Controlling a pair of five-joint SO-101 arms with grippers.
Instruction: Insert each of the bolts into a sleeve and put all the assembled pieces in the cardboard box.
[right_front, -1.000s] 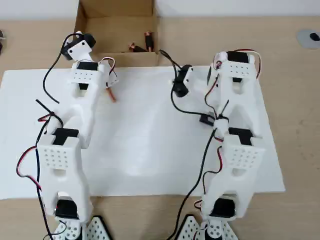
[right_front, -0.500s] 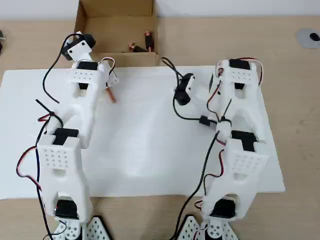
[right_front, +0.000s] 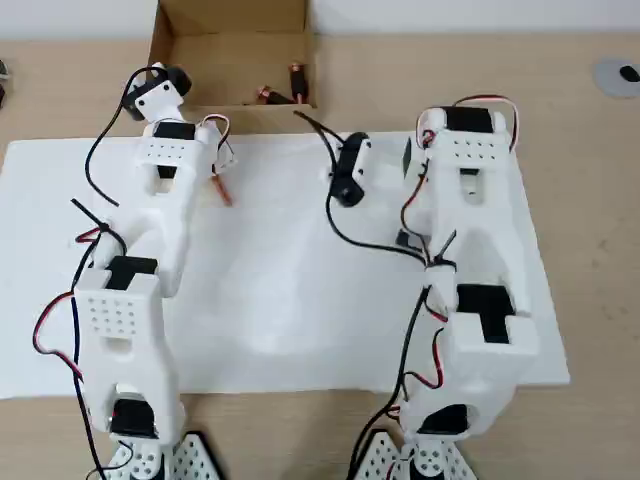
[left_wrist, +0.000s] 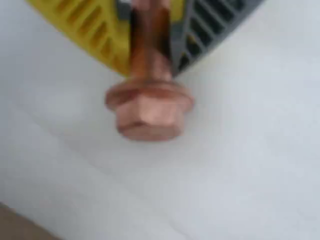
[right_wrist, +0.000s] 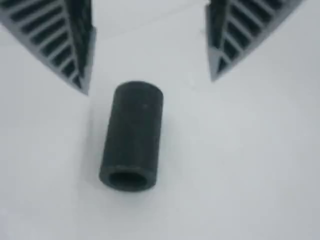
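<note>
My left gripper (left_wrist: 150, 55) is shut on the shank of a copper bolt (left_wrist: 149, 107), whose hex flange head sticks out past the yellow and grey fingers (left_wrist: 95, 35). In the high view this bolt (right_front: 223, 190) hangs just over the white sheet, in front of the cardboard box (right_front: 165, 50). My right gripper (right_wrist: 149, 79) is open above a black sleeve (right_wrist: 132, 137) that lies on its side on the sheet, apart from both fingers. Assembled copper and black pieces (right_front: 282, 94) lie in the box's near right corner.
A white paper sheet (right_front: 280, 290) covers the wooden table between the two arms. Loose black and red cables run along both arms. The right arm's wrist camera (right_front: 348, 170) sticks out toward the middle. A grey round object (right_front: 615, 74) sits far right.
The right arm has shifted, with its wrist camera swinging a little left and toward the box. The left arm with its bolt has stayed still.
</note>
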